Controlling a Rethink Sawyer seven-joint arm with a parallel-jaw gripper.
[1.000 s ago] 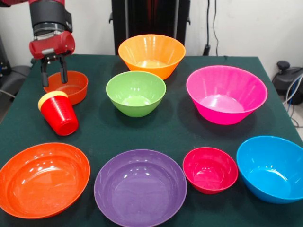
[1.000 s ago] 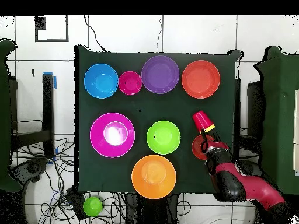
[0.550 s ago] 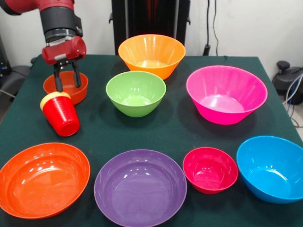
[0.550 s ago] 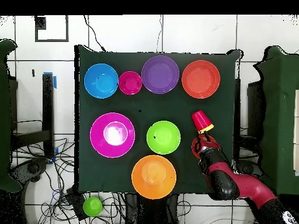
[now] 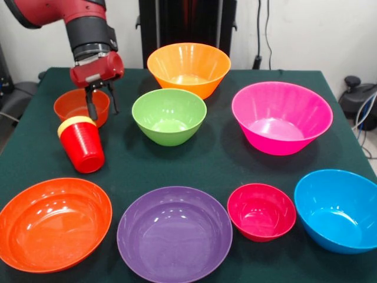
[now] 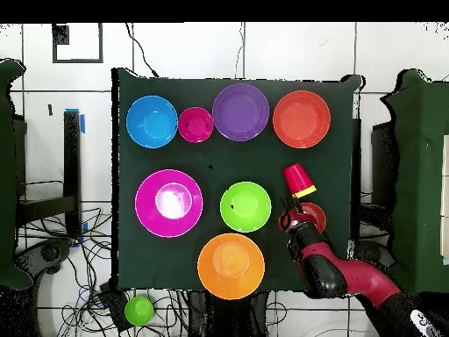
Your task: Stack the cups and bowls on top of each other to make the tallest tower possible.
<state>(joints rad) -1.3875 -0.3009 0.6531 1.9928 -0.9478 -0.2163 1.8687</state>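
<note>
On the table (image 5: 224,165): 8 bowls (image 5: 174,233), 2 nested cups (image 5: 82,147).

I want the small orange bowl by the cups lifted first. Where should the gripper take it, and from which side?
Probably the rim, from above. The small orange bowl sits upright, mouth up, so one finger can go inside the thin wall and one outside. Take the rim on the side facing the green bowl: the tipped red cup crowds the front side. The gripper hangs open beside it.

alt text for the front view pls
A red and black robot arm holds its open claw above a green table, between a small orange bowl and a green bowl. A tilted red cup, yellow-rimmed, leans nearby; six more coloured bowls stand unstacked.
</note>
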